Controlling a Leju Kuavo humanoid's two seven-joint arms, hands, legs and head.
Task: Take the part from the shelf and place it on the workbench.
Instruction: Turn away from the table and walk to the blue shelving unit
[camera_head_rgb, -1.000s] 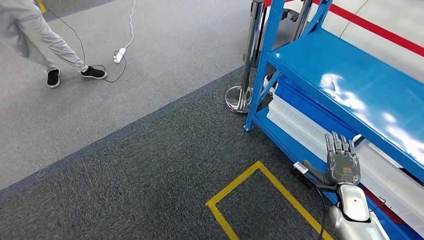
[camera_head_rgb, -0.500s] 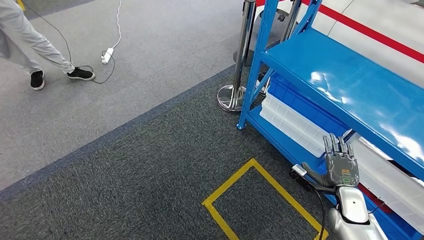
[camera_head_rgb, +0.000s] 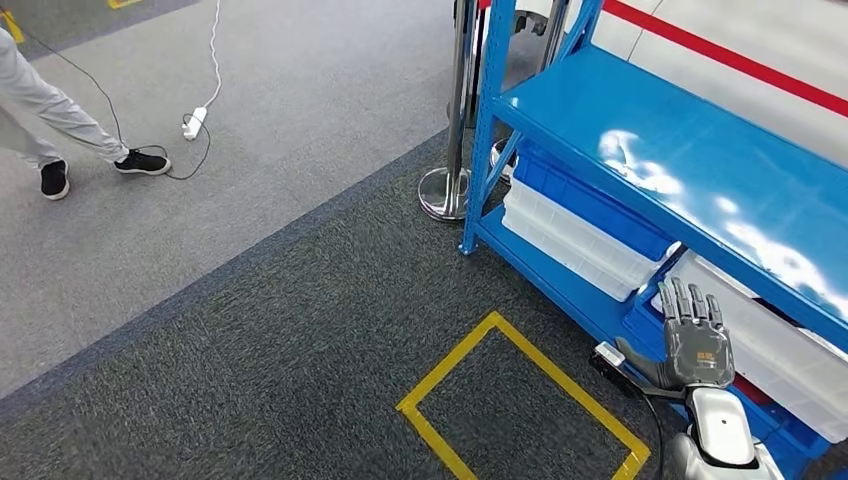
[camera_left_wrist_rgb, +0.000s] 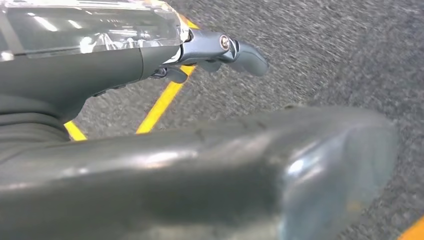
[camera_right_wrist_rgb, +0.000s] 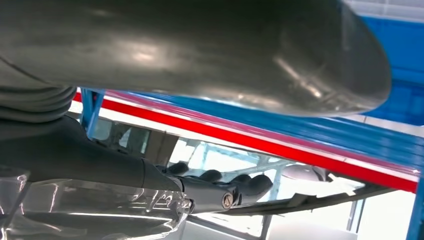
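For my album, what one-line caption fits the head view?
Robot's open right hand raised beside a blue shelf holding white bins, a yellow floor square below.

The shelf (camera_head_rgb: 700, 170) stands at right, bins (camera_head_rgb: 580, 235) on its lower level; a stanchion (camera_head_rgb: 447, 190) stands left of its corner. A floor-tape square (camera_head_rgb: 520, 400) lies before it; a person (camera_head_rgb: 40, 120) stands far left.

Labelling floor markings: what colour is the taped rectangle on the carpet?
Yellow tape outline, clearest in the head view.
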